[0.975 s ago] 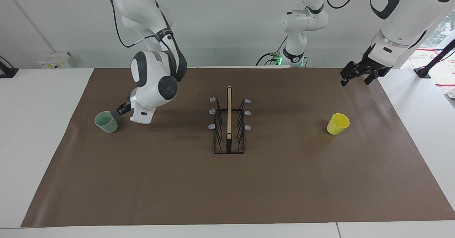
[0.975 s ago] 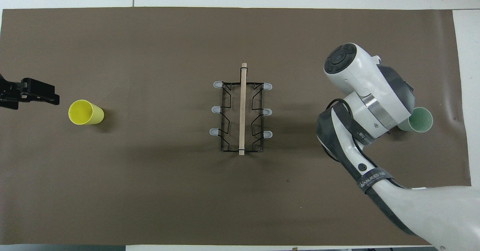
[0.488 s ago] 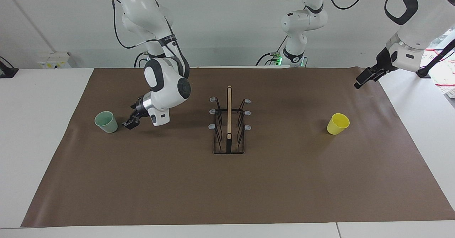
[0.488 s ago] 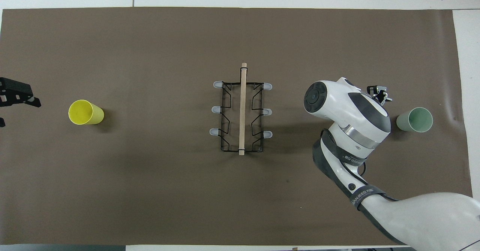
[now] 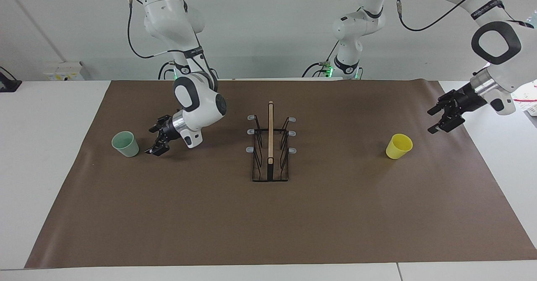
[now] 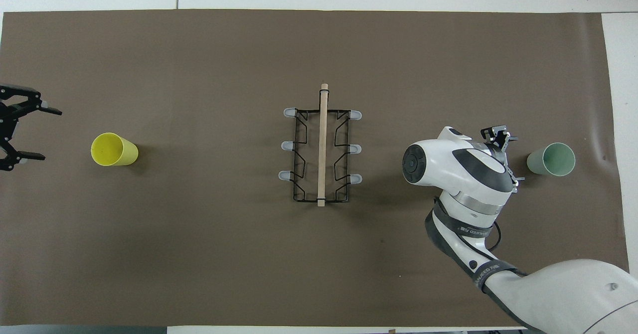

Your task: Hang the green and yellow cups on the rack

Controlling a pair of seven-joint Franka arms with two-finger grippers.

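The pale green cup (image 5: 125, 144) (image 6: 551, 159) stands upright on the brown mat toward the right arm's end. My right gripper (image 5: 149, 141) (image 6: 516, 158) is low beside it, on the rack's side, open and pointing at the cup with a small gap. At the left arm's end stands the yellow cup (image 5: 399, 146) (image 6: 113, 149), also upright. My left gripper (image 5: 429, 122) (image 6: 51, 135) hangs open over the mat's edge beside that cup, holding nothing. The black wire rack (image 5: 270, 147) (image 6: 321, 149) with its wooden bar stands mid-table, its prongs bare.
The brown mat (image 5: 268, 214) covers most of the white table. The left arm's base (image 5: 346, 65) stands at the robots' edge of the table, on the yellow cup's side of the rack. The right arm's wrist (image 6: 423, 157) hangs over the mat between rack and green cup.
My right gripper has come down beside the green cup and turned sideways to face it. My left gripper has come down and turned toward the yellow cup. Neither cup moved.
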